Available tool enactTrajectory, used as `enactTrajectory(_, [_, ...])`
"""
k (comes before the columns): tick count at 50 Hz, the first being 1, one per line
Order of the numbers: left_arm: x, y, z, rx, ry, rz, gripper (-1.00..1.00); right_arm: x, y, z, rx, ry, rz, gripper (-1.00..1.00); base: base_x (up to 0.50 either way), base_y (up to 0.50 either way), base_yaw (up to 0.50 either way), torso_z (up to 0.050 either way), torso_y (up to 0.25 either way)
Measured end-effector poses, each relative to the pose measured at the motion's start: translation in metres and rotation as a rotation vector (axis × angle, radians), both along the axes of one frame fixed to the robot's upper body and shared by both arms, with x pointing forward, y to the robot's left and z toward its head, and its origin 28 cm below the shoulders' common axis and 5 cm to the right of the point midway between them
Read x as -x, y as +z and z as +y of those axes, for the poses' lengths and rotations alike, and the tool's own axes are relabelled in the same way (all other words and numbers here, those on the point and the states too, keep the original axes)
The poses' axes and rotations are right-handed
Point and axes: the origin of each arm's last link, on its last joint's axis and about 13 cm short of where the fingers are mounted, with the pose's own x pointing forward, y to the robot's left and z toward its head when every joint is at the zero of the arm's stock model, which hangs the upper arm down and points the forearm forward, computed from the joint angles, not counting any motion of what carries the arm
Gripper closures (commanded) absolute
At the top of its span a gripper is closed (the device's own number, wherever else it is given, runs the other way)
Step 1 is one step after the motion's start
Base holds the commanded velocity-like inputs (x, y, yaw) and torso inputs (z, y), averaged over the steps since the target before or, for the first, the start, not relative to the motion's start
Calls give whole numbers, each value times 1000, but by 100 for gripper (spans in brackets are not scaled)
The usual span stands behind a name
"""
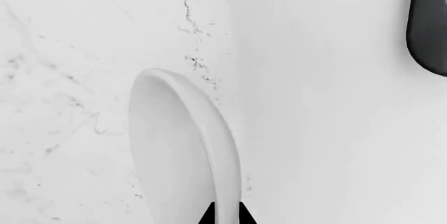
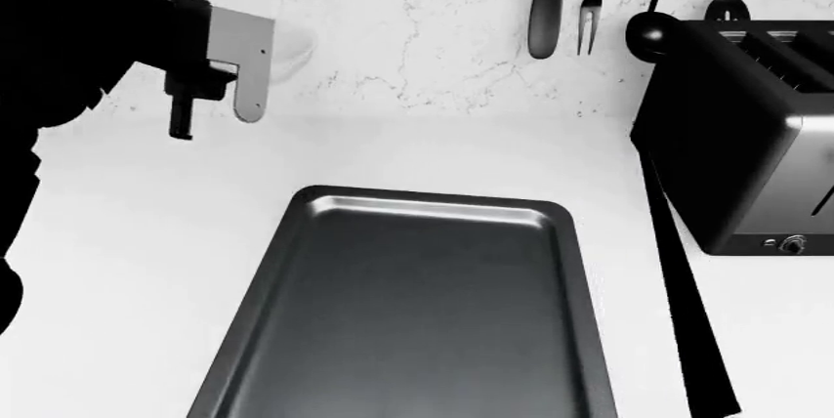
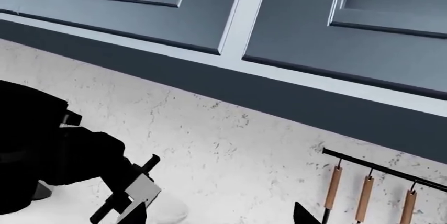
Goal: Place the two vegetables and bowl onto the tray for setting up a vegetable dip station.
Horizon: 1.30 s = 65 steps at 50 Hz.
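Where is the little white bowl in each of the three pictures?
Left wrist view: the bowl fills the lower middle, seen edge-on, with dark jaw tips at its rim.
Head view: it shows only faintly at the upper left, behind the left gripper.
Right wrist view: a pale curve of it sits at the bottom left, under the same gripper.
Shared landmark: the speckled white marble wall lies behind the bowl in all three.

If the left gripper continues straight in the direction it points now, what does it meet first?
Probably the white bowl: its rim sits right at the left gripper tips. Behind it is only marbled wall, though depth is unclear.
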Motion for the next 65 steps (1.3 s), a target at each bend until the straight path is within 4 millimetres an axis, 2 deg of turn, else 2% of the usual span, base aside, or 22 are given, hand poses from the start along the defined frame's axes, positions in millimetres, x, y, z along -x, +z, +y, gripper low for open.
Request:
enactTrajectory(5, [4, 13, 0, 49, -84, -5, 100, 2, -2, -3, 12, -7, 32, -100, 0, 0, 0, 0, 0])
enactTrajectory(7, [6, 16, 0, 77, -116, -3, 100, -4, 3, -3, 18, 30, 39, -100, 0, 0, 0, 0, 0])
enactTrajectory(13, [17, 20, -7, 173, -242, -2, 100, -48, 35, -8, 34, 68, 20, -100, 0, 0, 0, 0, 0])
enactTrajectory(18, [32, 19, -15, 240, -344, 5, 100, -85, 49, -13, 61, 36, 86, -100, 0, 0, 0, 0, 0])
enactTrajectory(25, [53, 13, -25, 285, -452, 32, 100, -124, 49, -19, 94, -9, 205, -100, 0, 0, 0, 0, 1])
enactTrajectory(32, [71, 6, -35, 304, -541, 62, 100, -150, 38, -28, 109, -57, 309, -100, 0, 0, 0, 0, 0])
enactTrajectory(43, [93, -1, -44, 321, -632, 104, 100, -168, 23, -39, 125, -114, 399, -100, 0, 0, 0, 0, 0])
enactTrajectory(65, [125, -23, -53, 371, -702, 238, 100, -178, 19, -42, 143, -135, 436, -100, 0, 0, 0, 0, 0])
